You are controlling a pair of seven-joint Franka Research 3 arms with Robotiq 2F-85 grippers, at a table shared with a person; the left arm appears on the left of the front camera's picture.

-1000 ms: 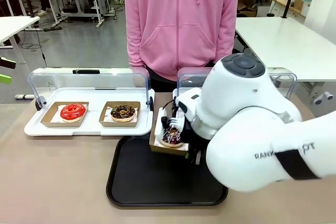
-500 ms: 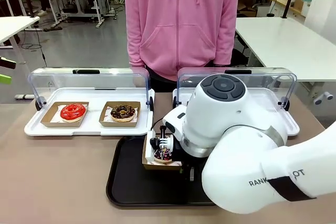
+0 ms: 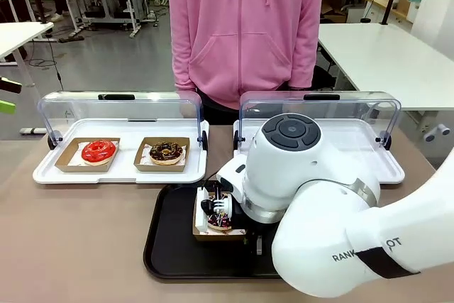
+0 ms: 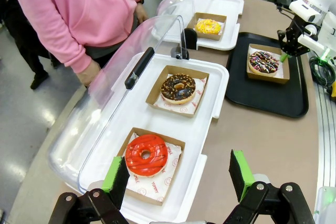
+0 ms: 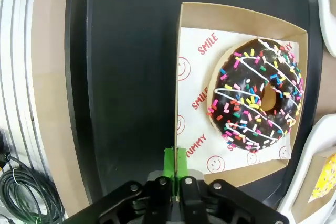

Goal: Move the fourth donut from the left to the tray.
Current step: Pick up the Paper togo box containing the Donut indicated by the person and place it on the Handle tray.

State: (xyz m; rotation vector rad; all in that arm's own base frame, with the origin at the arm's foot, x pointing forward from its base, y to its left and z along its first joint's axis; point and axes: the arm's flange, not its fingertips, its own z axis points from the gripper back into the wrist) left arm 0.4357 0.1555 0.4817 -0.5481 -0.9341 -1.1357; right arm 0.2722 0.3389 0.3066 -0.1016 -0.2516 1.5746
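We see a brown worktop (image 3: 78, 239) in a workshop room with white tables behind a person in a pink hoodie (image 3: 245, 26), and on it the black tray (image 3: 174, 246). Our right pincer (image 5: 175, 171) is pinched shut on the near wall of the cardboard holder (image 5: 181, 77), which lies flat on the tray; the fourth donut (image 5: 256, 94) sits just beyond the fingertips, its oval running diagonally. Our left pincer (image 4: 178, 174) hangs wide open, with the red-glazed donut (image 4: 145, 154) just ahead.

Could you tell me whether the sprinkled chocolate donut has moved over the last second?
Yes. The fourth donut has come toward the camera and leftward, off the tray's far rim onto its middle, carried by the right gripper.
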